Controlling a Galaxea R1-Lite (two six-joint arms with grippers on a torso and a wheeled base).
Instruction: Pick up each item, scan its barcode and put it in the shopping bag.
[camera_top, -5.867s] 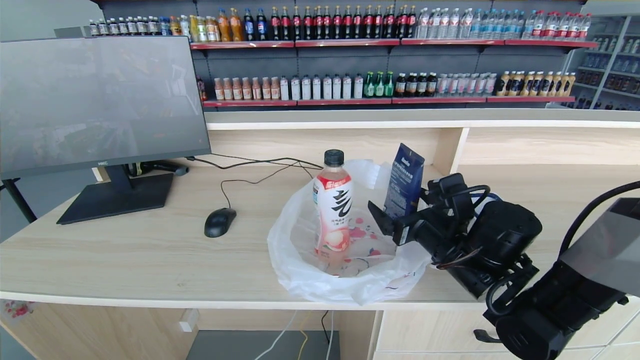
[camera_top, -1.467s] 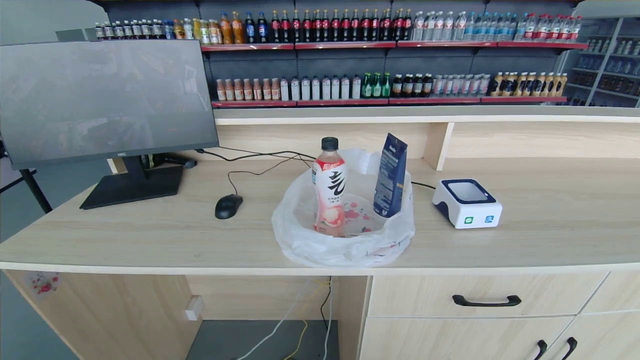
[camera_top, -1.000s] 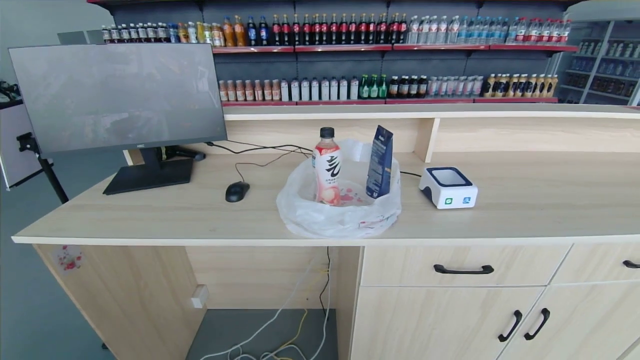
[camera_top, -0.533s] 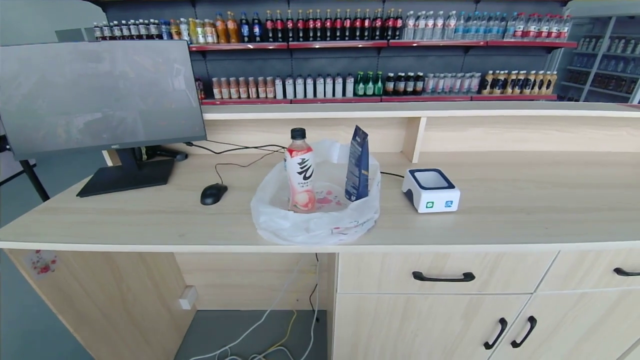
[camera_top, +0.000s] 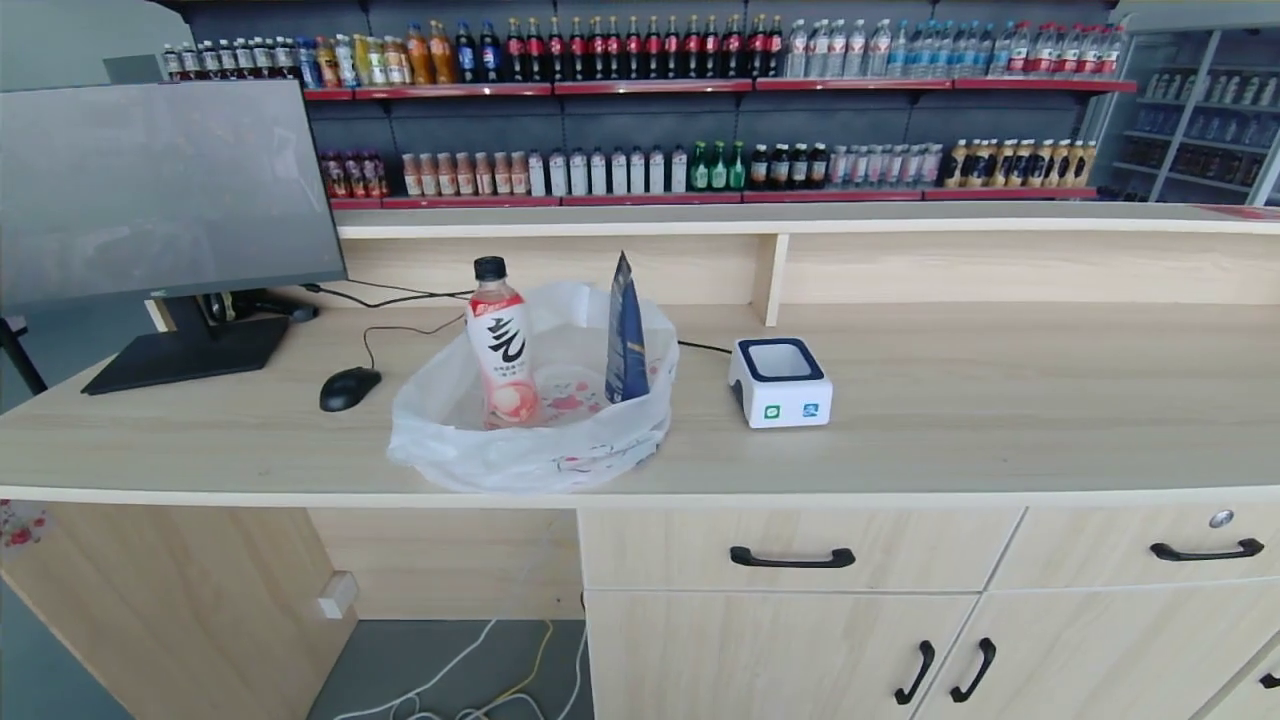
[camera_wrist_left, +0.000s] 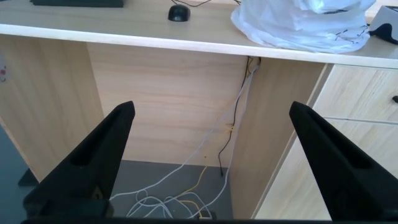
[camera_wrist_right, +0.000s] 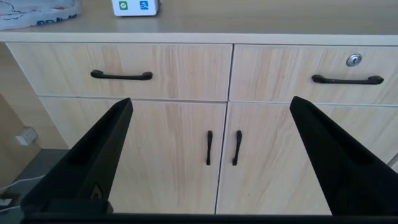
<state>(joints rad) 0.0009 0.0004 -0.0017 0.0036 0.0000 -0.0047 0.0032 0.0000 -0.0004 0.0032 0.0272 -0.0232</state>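
The bag (camera_top: 440, 450) sits slumped open on the surface (camera_top: 1000, 400), close to the front edge. Its cloudy rim veils the foot of the bottle (camera_top: 503, 350) and the base of the pouch (camera_top: 625, 335). Both stand upright inside it, bottle to the left, pouch to the right, with a gap between them. The pouch shows nearly edge-on, so its face is hard to make out, and whether it leans on the bag's wall cannot be told. The scanner (camera_top: 780, 382) stands just beside the bag on the right, apart from it, and its cable runs off behind the bag. The monitor (camera_top: 150, 190) is cut off at the head view's left border, and the mouse (camera_top: 349, 388) lies between its stand and the bag. Right of the scanner a long stretch of wood runs to the picture's border. The left hand (camera_wrist_left: 211, 106) hangs below the front edge, facing the knee space with its cables (camera_wrist_left: 205, 162), fingers spread wide and holding nothing. The right hand (camera_wrist_right: 211, 101) sits low before the drawers (camera_wrist_right: 161, 62), just as wide, nothing between its fingers
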